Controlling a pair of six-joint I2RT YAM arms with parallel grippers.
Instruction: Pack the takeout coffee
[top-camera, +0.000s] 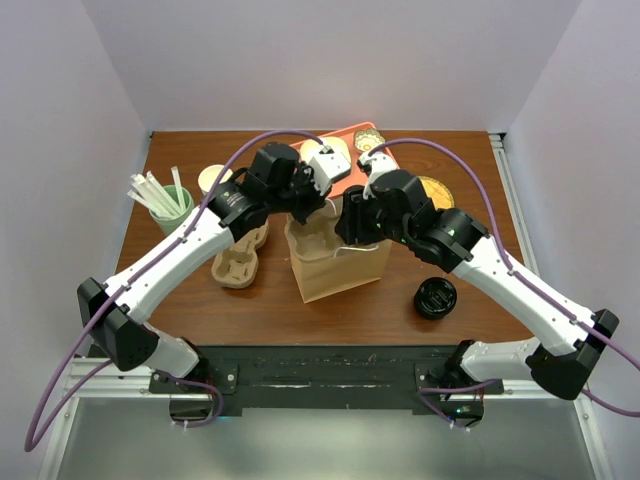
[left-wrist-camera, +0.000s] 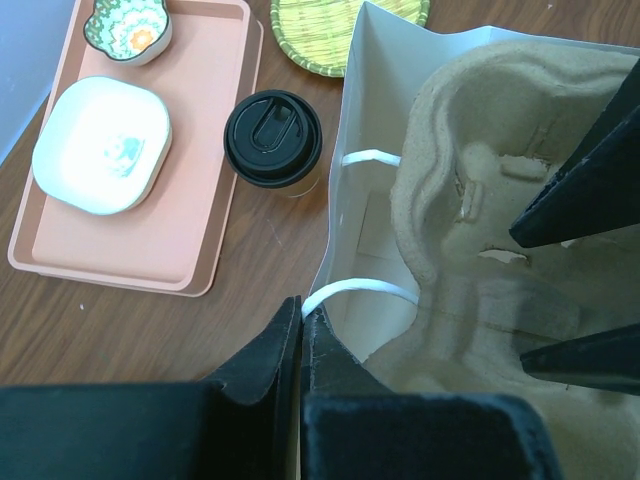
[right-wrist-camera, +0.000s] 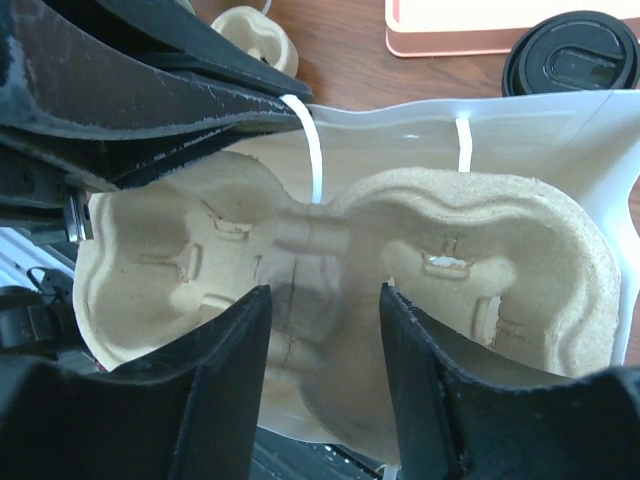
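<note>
Takeout coffee (left-wrist-camera: 272, 138) is not in the bag: a small cup under a glossy round black lid, upright on the dark wood table (top-camera: 380, 310), just beside the bag and the tray. Near to far: a squat black round piece (top-camera: 436, 298) sits alone front right. The kraft paper bag (top-camera: 345, 275) stands open mid-table, white inside, with flat white strip handles (left-wrist-camera: 365, 157). A moulded-pulp cup carrier (right-wrist-camera: 480, 240), rough and tan with two wells, sits in its mouth. The right gripper (right-wrist-camera: 324, 300) is about half open, one finger over each well with the centre bridge between; can't tell if the pads bear on it. The left gripper (left-wrist-camera: 302, 312) is pinched closed on the bag rim by a handle. A spare pulp carrier (top-camera: 240, 262) lies left of the bag. Behind are a green cup of white straws (top-camera: 172, 208), a stack of cream cups (top-camera: 212, 180) and a pink tray (left-wrist-camera: 200, 200) holding a white rounded-square dish (left-wrist-camera: 100, 145) and a scalloped patterned one (left-wrist-camera: 125, 25). A woven yellow mat (left-wrist-camera: 320, 30) lies beyond.
</note>
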